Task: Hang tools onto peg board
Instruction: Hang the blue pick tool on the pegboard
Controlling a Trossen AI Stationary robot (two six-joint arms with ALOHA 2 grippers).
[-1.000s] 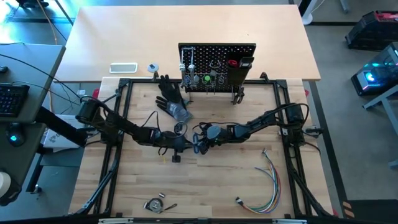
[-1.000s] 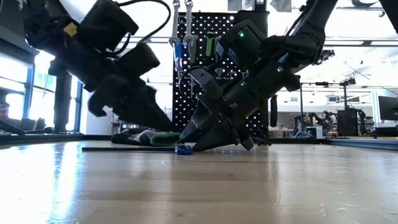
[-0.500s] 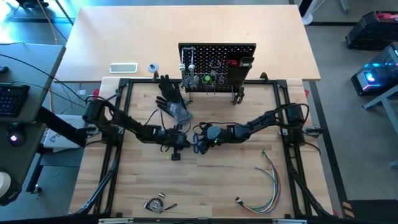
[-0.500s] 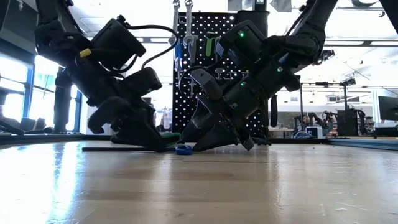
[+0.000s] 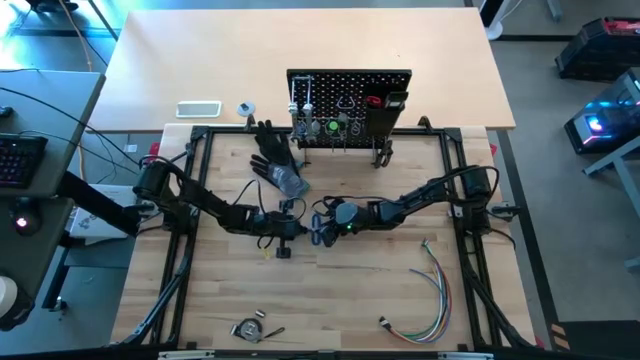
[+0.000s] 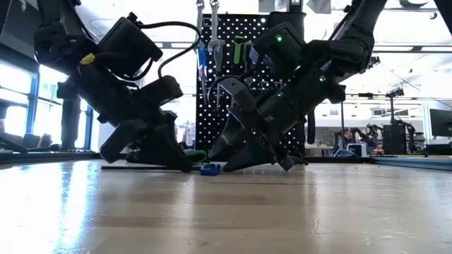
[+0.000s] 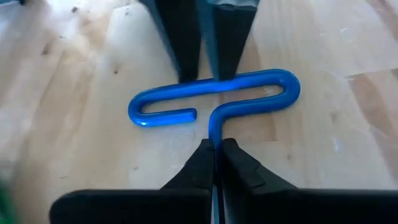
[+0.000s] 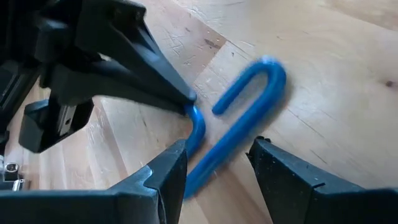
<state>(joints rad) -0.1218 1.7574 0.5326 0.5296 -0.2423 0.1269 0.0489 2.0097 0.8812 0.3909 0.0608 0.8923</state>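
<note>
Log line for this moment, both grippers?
left gripper: shut on blue hex key | right gripper: open, straddling it | on table

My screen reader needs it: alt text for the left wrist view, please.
The left gripper, jaws shut, pinches the thin shaft of a blue-handled hex key lying flat on the pale wooden table. The right gripper's dark fingers straddle the handle from the far side.

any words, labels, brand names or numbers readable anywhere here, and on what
None can be read.
Peg board: no lettering visible.
Blue-handled hex key: no markings show on its handle.
Left gripper, shut on the hex key's shaft: no label visible.
White flat item on the far table: too small to tell whether it has print.
</note>
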